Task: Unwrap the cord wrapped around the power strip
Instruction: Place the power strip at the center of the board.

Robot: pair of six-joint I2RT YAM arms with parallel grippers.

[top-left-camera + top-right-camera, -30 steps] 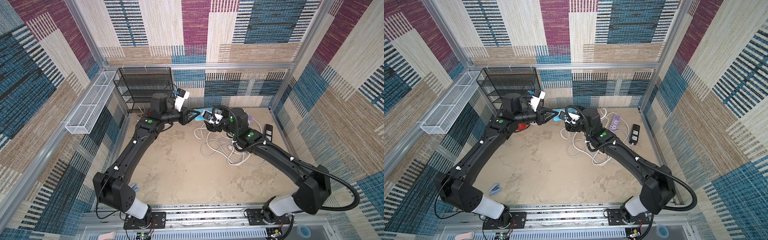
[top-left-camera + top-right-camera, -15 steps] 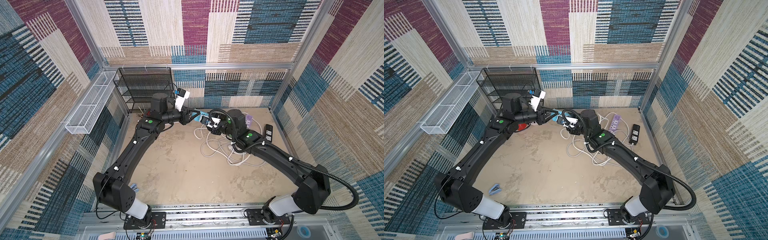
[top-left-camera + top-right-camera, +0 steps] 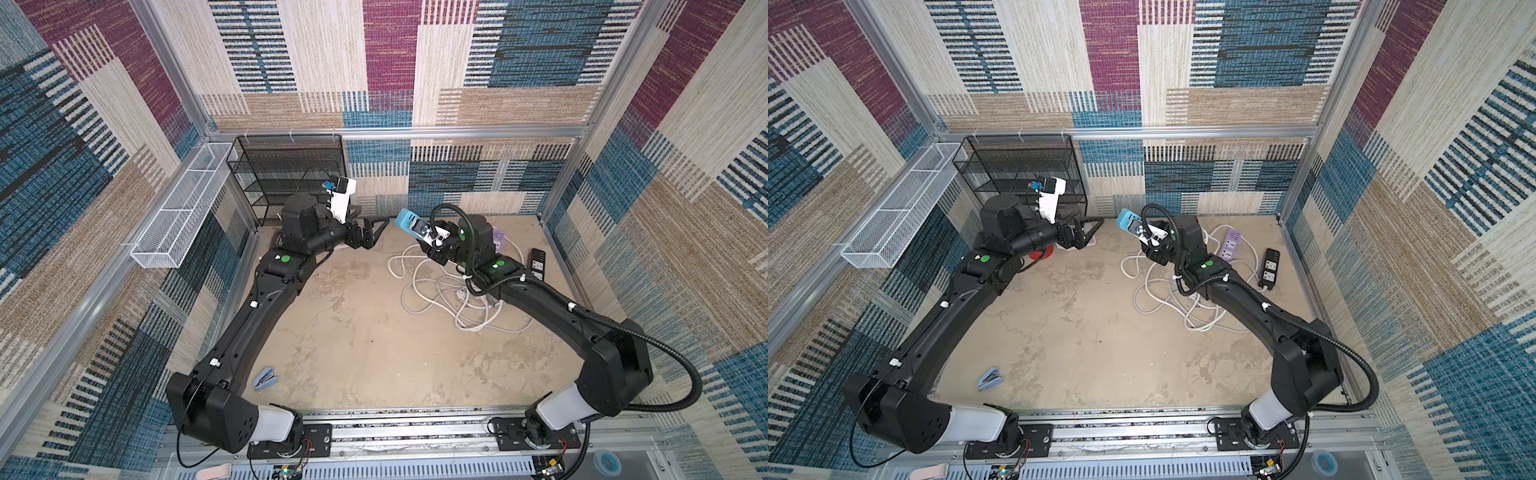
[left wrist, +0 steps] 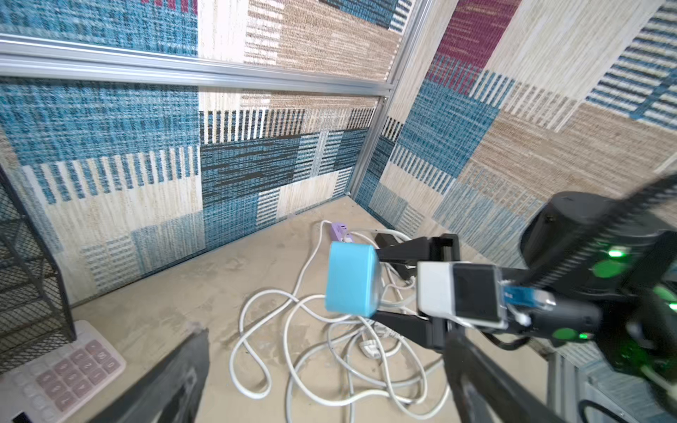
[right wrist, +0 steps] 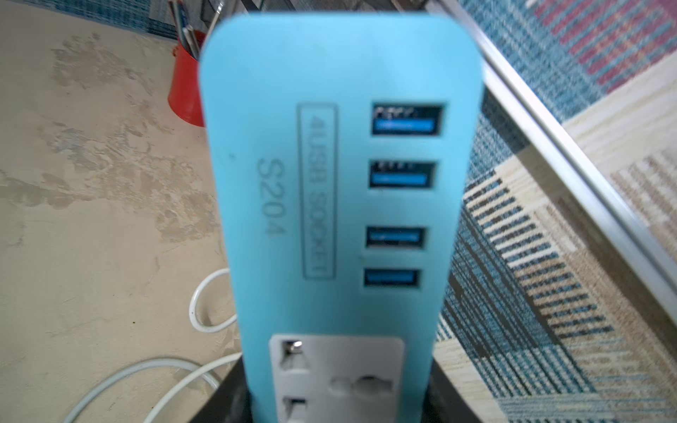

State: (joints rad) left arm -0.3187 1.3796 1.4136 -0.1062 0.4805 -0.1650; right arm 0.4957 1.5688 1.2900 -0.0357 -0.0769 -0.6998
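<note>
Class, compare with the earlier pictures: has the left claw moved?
Yes. The left claw has drawn back toward the black mesh rack, away from the blue power strip.

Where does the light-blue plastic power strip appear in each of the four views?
In a top view: light-blue plastic power strip near mid-frame.
In a top view: strip near mid-frame too.
Left wrist: strip at centre.
Right wrist: strip fills the middle.
Shared landmark: tangled white cord on the floor.

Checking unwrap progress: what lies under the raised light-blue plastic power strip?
Loose white cord loops on the beige tabletop. The right gripper clamps the light-blue power strip by its socket end, hiding where the cord joins it.
</note>
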